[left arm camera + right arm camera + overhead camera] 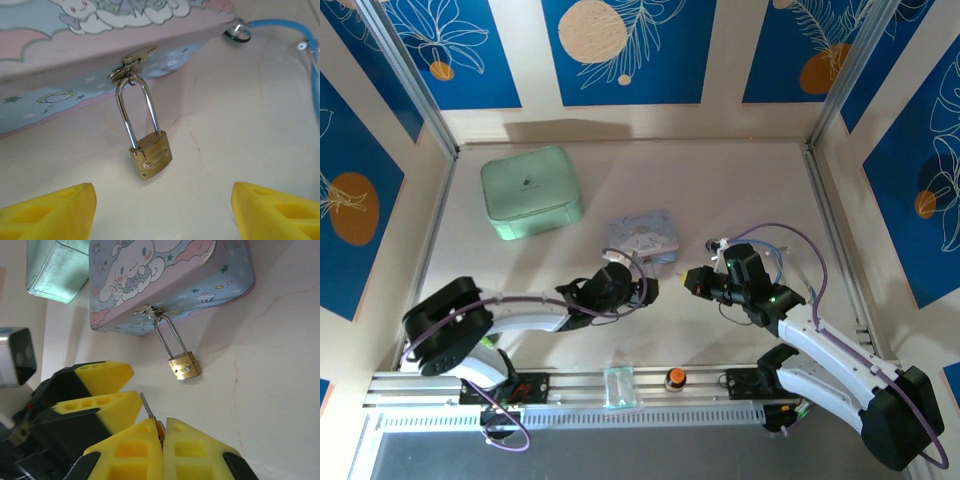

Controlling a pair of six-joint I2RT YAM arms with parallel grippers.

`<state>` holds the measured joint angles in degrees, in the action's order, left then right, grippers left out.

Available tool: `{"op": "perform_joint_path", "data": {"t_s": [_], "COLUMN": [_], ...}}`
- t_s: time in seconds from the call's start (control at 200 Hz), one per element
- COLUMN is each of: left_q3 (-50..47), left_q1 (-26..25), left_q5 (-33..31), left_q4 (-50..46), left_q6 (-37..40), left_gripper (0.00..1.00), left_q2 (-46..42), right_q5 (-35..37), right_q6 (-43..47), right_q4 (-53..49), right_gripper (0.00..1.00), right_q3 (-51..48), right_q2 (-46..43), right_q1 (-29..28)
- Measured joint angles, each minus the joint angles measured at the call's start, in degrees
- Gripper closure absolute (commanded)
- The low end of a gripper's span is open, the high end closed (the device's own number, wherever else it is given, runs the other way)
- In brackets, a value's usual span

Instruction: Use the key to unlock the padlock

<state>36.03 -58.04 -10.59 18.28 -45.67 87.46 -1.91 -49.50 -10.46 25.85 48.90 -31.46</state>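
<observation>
The brass padlock (151,155) lies on the table, and its silver shackle (137,110) runs through the hasp of the pale blue cartoon box (75,45). My left gripper (162,215) is open, its yellow fingertips (50,207) spread wide just short of the lock, nothing between them. My right gripper (162,432) is shut on the key (148,412), whose slim blade sticks out towards the padlock (184,365), still a short way off. The left gripper's fingers (102,377) sit just left of the key. In the top view both grippers (645,290) (688,282) meet in front of the box (642,235).
A mint-green case (530,190) stands at the back left. On the front rail sit an orange-and-black knob (675,378) and a clear plastic piece (618,387). A blue stethoscope (280,25) lies right of the box. Walls enclose the table on three sides.
</observation>
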Motion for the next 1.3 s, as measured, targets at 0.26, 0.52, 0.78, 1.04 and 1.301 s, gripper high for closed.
{"op": "perform_joint_path", "data": {"t_s": [0.26,0.52,0.78,1.04,1.301], "left_q3": [3.9,4.4,3.3,3.2,3.3], "left_q1": [0.0,0.0,0.0,0.2,0.2], "left_q5": [-0.2,-2.8,-3.2,-1.8,-1.4], "left_q4": [4.6,6.6,16.3,21.0,21.5], "left_q6": [0.9,0.2,-0.4,-1.6,-2.5], "left_gripper": [0.33,0.37,0.49,0.8,0.85], "left_q2": [8.5,10.8,16.0,18.5,18.5], "right_q5": [0.3,0.2,0.2,0.0,-3.2], "right_q6": [0.0,-0.1,-0.5,-1.9,-7.8], "right_q4": [-0.5,-0.7,-0.3,2.4,13.1], "right_gripper": [1.0,1.0,1.0,1.0,1.0], "right_q3": [-1.2,-2.1,-3.1,-4.6,-8.7], "right_q2": [-0.2,-0.5,-0.4,0.2,10.0], "right_q1": [0.0,0.0,0.0,-0.1,-0.9]}}
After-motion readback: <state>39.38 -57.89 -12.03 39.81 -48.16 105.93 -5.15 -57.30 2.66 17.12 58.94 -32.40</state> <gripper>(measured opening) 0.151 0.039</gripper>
